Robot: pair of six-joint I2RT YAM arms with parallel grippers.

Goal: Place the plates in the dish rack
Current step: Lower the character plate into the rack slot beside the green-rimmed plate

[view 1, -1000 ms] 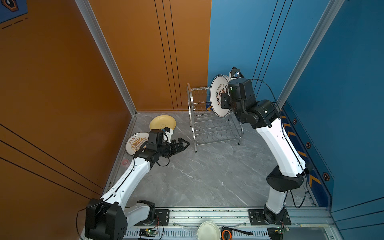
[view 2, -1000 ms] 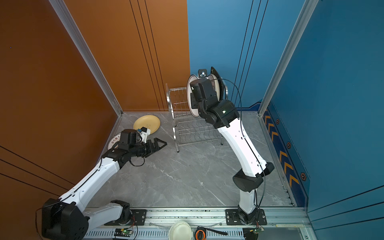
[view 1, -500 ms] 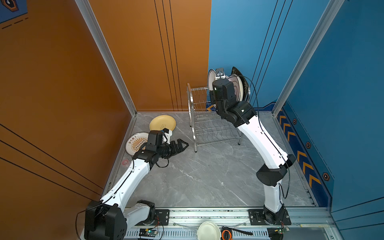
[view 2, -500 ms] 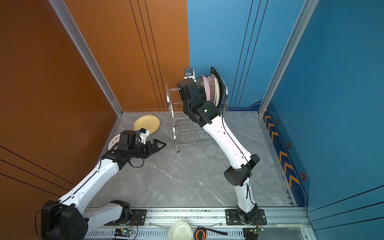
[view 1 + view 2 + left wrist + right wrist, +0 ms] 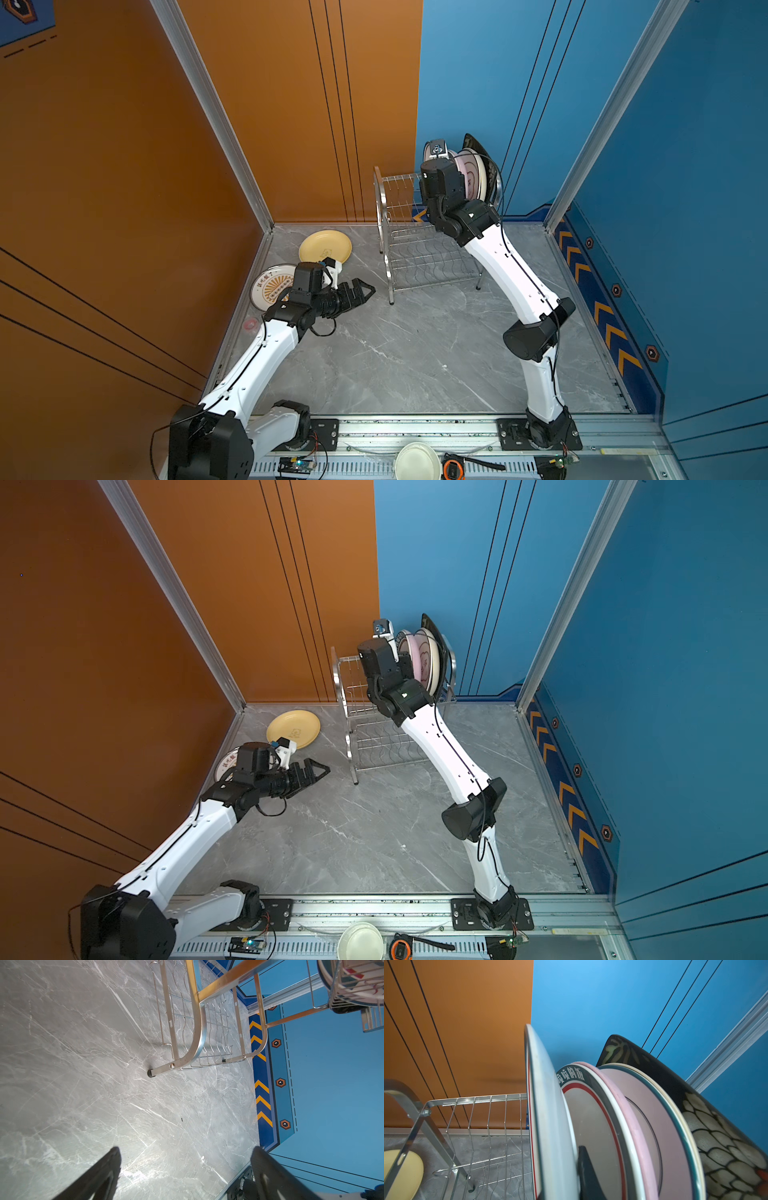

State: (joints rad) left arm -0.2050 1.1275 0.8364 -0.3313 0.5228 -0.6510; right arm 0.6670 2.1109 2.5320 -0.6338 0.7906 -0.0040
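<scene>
left gripper (image 5: 369, 290) hovers low over the tabletop (image 5: 415, 357), jaws wide apart, empty. beyond it, the yellow plate (image 5: 325, 247) and sunburst plate (image 5: 270, 286) lie flat, unloaded. dish rack (image 5: 419, 257), upper tier: right gripper (image 5: 577, 1159) clamped on the white plate (image 5: 548, 1115), upright, just beside the ringed plate (image 5: 591, 1122).

judgement: keep it vertical, lower between two divider wires (image 5: 490, 1113), release once seated.

hidden: its bottom edge, the slot, the far finger.

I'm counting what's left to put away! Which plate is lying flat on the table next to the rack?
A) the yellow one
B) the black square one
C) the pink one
A: the yellow plate lies flat on the table beside the dish rack; the pink plate and black square plate stand on edge in it.
</scene>
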